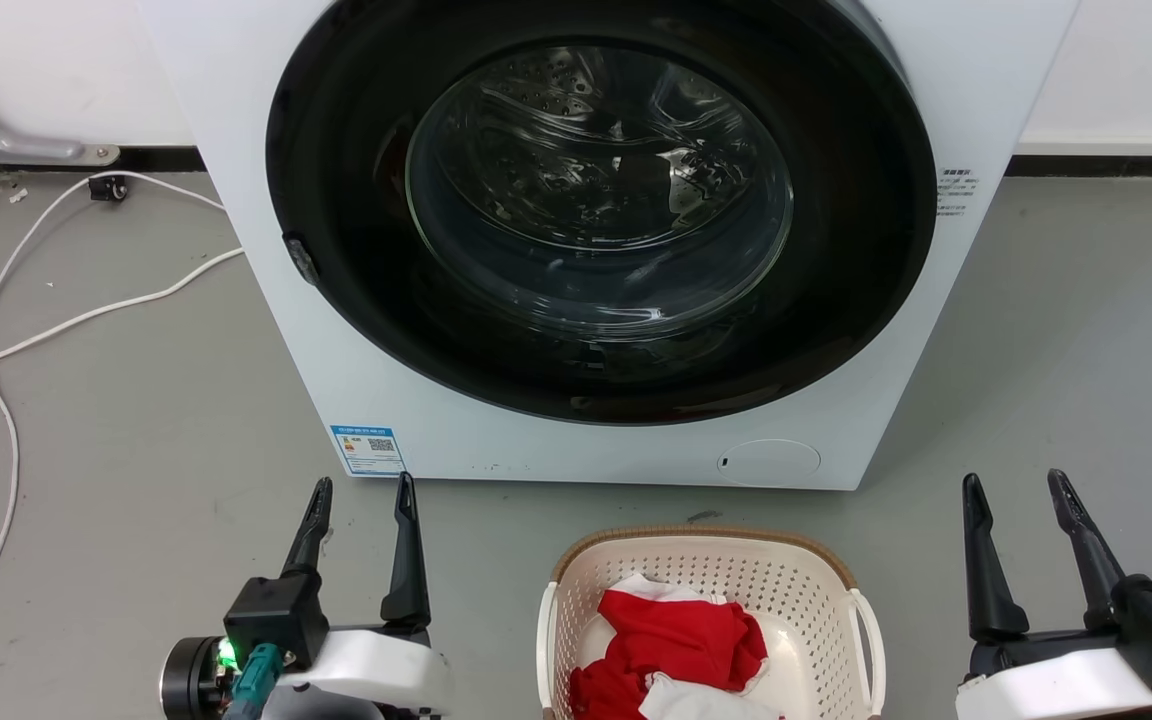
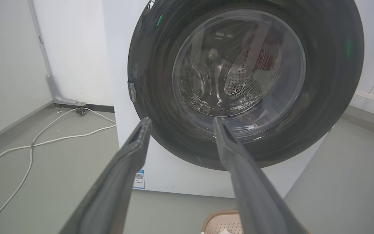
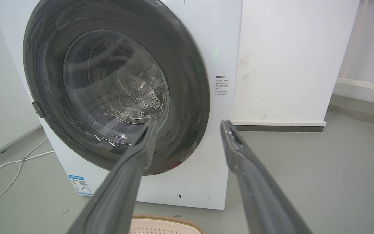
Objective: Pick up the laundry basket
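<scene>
The laundry basket (image 1: 806,590) is cream perforated plastic with a brown rim and white side handles. It stands on the floor at the bottom middle of the head view, holding red and white cloth (image 1: 681,640). Its far rim peeks in at the bottom of the left wrist view (image 2: 219,220) and the right wrist view (image 3: 170,221). My left gripper (image 1: 362,490) hovers open to the basket's left. My right gripper (image 1: 1018,487) hovers open to its right. Both are apart from the basket, with nothing between their fingers.
A white washer (image 1: 596,440) with a shut round dark door (image 1: 596,220) stands just behind the basket. White cables (image 1: 6,330) trail over the grey floor at the left. A wall runs along the back.
</scene>
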Tool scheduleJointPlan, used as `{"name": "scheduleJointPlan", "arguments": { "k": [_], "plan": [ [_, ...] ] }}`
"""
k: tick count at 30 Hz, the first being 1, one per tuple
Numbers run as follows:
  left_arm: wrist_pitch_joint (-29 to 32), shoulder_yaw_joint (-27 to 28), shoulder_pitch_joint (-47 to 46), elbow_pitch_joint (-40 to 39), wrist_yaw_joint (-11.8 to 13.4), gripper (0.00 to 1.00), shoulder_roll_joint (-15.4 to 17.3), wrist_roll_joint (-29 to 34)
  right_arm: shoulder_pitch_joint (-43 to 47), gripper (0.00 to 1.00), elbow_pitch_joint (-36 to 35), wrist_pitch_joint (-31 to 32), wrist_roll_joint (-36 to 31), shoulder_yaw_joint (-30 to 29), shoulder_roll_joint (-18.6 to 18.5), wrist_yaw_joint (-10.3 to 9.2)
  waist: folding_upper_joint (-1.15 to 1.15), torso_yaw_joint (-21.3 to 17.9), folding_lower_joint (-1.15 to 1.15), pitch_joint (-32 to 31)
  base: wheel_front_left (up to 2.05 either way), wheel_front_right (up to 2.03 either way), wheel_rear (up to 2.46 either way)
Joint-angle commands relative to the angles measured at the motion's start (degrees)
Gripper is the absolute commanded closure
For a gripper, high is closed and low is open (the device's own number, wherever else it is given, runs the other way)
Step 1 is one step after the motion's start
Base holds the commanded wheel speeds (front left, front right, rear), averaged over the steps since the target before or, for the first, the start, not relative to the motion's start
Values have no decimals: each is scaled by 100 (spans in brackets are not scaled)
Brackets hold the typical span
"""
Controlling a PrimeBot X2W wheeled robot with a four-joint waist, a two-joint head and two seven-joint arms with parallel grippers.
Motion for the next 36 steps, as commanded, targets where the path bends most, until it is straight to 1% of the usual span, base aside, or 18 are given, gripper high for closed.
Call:
{"name": "scheduleJointPlan", "arguments": {
  "k": [1, 18, 25, 36],
  "plan": [
    [-43, -1, 44, -40, 9, 0, 3, 103, 77, 0, -55, -40, -44, 0, -10, -1, 0, -1, 0, 0, 0, 0, 0],
    [-230, -116, 125, -61, 91, 0, -3, 696, 190, 0, -57, -223, -212, 9, -7, -2, 0, -3, 0, 18, 0, 0, 0],
    [-229, -109, 127, -17, 86, 0, -4, 622, 184, 0, 26, -215, 3, -20, -7, -2, 0, 0, 0, 16, 0, 0, 0],
    [-229, -103, 145, 18, 111, 0, -4, 613, 186, 0, 54, -214, 15, -18, -7, -2, 0, -10, 0, 19, 0, 0, 0]
  ]
}}
